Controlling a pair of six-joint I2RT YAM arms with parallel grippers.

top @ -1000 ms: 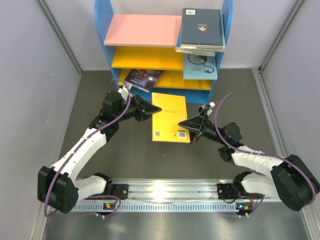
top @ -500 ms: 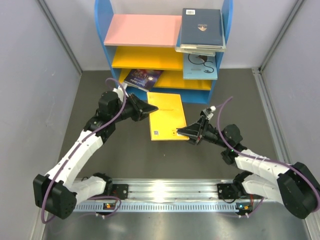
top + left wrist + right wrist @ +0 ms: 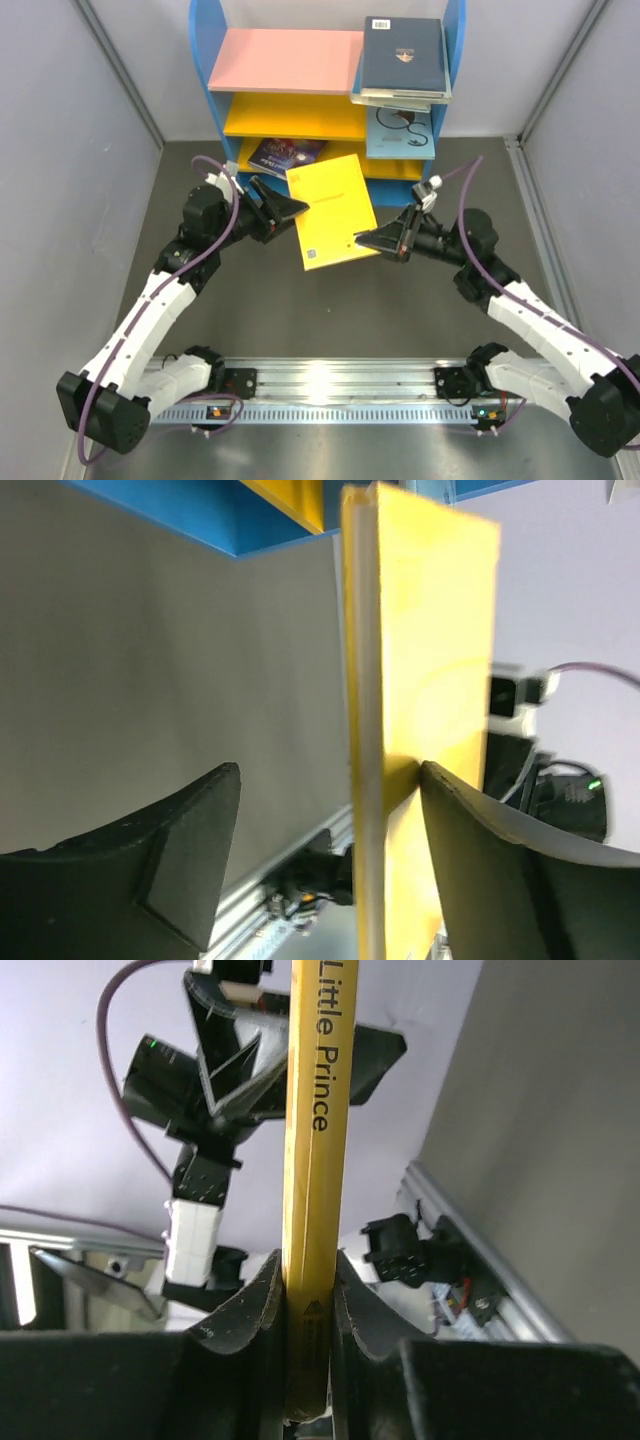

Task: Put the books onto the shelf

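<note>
We are partway through shelving the yellow paperback (image 3: 333, 210) — "Little Prince" reads along its spine. It hangs tilted above the floor, just in front of the shelf (image 3: 200, 60), with its far edge near the lower yellow board (image 3: 395, 168). The right gripper (image 3: 366, 240) is clamped on the book's near right corner, the spine pinched between both fingers. The left gripper (image 3: 296, 207) stands spread at the opposite edge; the book sits between its fingers but is not squeezed. We judge the carry now rests with the right arm alone. Next it must swing the book forward and lay it flat on a board — beside the purple galaxy book (image 3: 285, 153), clear of the left fingers.
</note>
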